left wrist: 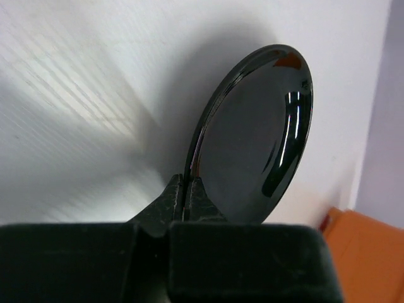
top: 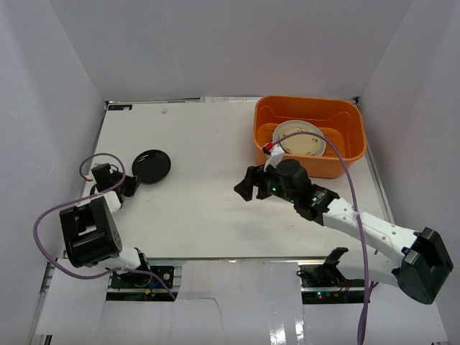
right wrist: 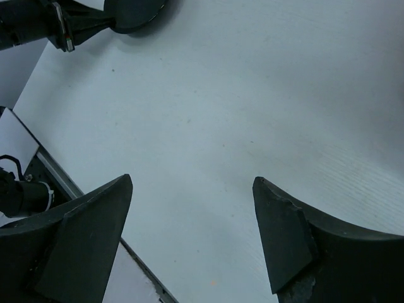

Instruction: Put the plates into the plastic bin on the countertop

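While its rim is pinched between the pressed-together fingers (left wrist: 173, 201) of the left gripper (top: 133, 182), a glossy black plate (top: 152, 166) is seen at the left side of the white tabletop (top: 201, 136), well apart from the orange plastic bin (top: 305, 106) at the far right corner. From the left wrist, the plate (left wrist: 252, 139) is shown held by its near edge, with a corner of the bin (left wrist: 369, 246) glimpsed beyond; whether its far edge is lifted off the tabletop cannot be told. A cream plate (top: 298, 138) is seen lying inside the bin, partly crossed by the purple cable (top: 357, 208) of the right arm. The right gripper (top: 248, 187) is pictured over the middle of the tabletop, near the front wall of the bin, with its fingers (right wrist: 88, 240) spread wide; only bare tabletop is framed in the gap, with the black plate (right wrist: 136, 11) and left gripper (right wrist: 66, 28) caught at the top left of that view.
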`<state>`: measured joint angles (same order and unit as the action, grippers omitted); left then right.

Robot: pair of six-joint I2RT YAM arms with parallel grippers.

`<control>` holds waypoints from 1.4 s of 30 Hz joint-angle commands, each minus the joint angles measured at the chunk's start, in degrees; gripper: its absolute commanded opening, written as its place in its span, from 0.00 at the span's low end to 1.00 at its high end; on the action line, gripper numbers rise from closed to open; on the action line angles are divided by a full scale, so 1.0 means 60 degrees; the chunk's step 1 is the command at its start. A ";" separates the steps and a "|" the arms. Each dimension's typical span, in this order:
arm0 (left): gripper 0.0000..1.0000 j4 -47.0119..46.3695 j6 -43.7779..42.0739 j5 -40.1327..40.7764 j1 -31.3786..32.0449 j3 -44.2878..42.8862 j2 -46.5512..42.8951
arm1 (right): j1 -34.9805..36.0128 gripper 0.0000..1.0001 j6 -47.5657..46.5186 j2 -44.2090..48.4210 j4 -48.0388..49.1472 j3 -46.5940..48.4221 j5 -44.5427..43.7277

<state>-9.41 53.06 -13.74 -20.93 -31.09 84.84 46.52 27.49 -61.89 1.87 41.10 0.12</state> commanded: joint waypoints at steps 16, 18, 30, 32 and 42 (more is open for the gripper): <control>0.00 0.0689 -0.0698 -0.3189 0.2901 0.1402 -0.5994 | 0.0962 0.92 0.0077 -0.4070 0.0480 0.3784 -0.1103; 0.00 0.0792 -0.0772 -0.3349 0.3063 0.1432 -0.6302 | 0.0948 0.82 0.0209 -0.4143 0.0465 0.3741 -0.1235; 0.02 0.1185 -0.1444 -0.4507 0.3312 0.1125 -0.6654 | 0.0421 0.08 0.0926 -0.4144 0.1239 0.3624 -0.0271; 0.11 0.1406 -0.1664 -0.4609 0.3327 0.1008 -0.6712 | 0.0216 0.08 0.1044 -0.3939 0.1445 0.3507 -0.0138; 0.98 0.4264 -0.3965 -0.4198 0.3824 0.0172 -0.8102 | -0.4658 0.08 0.0328 -0.1419 0.0188 0.3169 0.0039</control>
<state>11.03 34.39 -38.83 -0.01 -28.95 39.86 25.89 32.27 -74.63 3.75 59.83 1.02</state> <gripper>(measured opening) 0.975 0.097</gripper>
